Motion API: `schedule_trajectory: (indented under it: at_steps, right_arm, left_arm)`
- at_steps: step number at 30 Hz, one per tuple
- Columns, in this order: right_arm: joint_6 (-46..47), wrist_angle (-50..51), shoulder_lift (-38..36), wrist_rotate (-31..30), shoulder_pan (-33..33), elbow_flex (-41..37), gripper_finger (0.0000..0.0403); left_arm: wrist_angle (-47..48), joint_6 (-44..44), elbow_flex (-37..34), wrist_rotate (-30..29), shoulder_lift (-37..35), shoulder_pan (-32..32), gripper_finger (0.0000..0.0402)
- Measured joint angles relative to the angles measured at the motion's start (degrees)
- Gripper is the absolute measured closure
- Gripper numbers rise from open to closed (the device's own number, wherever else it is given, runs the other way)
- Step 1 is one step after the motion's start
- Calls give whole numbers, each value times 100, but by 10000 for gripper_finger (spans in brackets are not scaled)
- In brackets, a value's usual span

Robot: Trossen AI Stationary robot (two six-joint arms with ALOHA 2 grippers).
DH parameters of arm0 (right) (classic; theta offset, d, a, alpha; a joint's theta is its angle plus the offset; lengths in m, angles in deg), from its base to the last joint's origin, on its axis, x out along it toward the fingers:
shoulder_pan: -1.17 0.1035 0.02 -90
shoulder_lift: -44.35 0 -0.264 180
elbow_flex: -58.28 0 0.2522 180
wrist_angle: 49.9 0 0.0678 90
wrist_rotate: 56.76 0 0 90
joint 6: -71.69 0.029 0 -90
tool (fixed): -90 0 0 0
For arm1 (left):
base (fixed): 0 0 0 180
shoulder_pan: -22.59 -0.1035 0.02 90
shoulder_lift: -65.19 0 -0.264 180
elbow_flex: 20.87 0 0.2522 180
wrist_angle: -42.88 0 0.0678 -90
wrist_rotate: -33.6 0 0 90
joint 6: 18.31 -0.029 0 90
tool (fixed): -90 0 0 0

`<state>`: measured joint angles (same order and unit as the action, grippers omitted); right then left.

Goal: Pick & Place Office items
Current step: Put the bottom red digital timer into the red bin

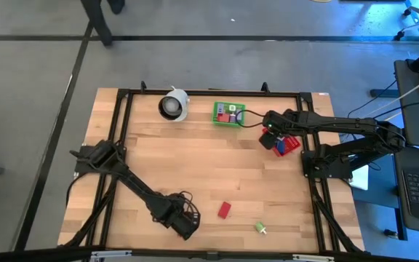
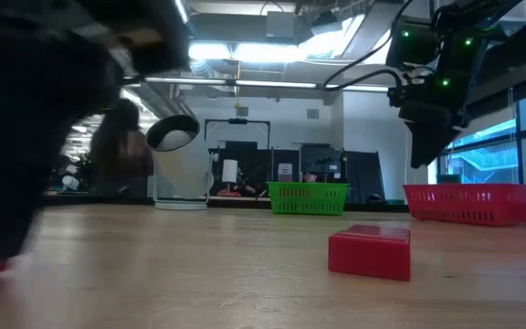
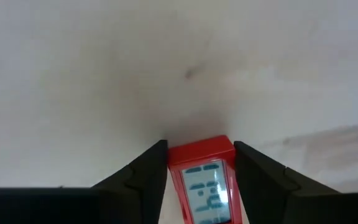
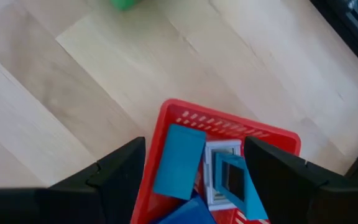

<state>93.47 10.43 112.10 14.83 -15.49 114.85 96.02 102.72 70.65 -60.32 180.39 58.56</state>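
A: Fingers [image 3: 148,165] first: the left gripper [image 3: 201,163] has its two dark tips either side of a small red device [image 3: 202,180] with a pale display. They look right against its sides, but whether they're pinching yet I can't tell.

B: Which way does it lie?

A: Its long axis runs straight along the fingers, so they span the narrow width. All this is low at the table's [image 1: 195,160] front edge.

B: The right gripper [image 4: 194,152]?

A: Spread wide and empty, hanging over the red basket [image 4: 229,121], blue pieces [image 4: 179,160] inside. Green basket [image 1: 228,113] sits at the back.

B: Loose items?

A: A red block [image 1: 225,209] and a green bit [image 1: 260,228], both at the front, nearer the left arm. I'd say lifting is next.
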Motion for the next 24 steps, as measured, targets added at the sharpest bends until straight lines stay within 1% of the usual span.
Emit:
schedule_trajectory:
  at_steps: [2,5,9,12,17,24]
  right_arm:
    - [-36,-86,0,2,0,2,127]
    - [-37,-184,0,2,0,2,127]
    - [-35,-246,0,8,0,2,127]
    - [-34,-246,0,254,-2,2,127]
    - [31,-260,-2,662,-2,2,127]
    - [334,-386,-2,1059,-1,2,128]
  left_arm:
    - [31,-226,0,-103,0,-133,233]
    - [54,-722,-1,-361,-8,-370,236]
    - [72,-1485,-20,-1216,-58,-785,249]
    - [-10,-2169,-22,-1852,-198,-1066,251]
    - [-243,-3548,-22,-2617,-581,-1631,247]
    - [-943,-5768,-13,-3304,-1400,-2296,249]
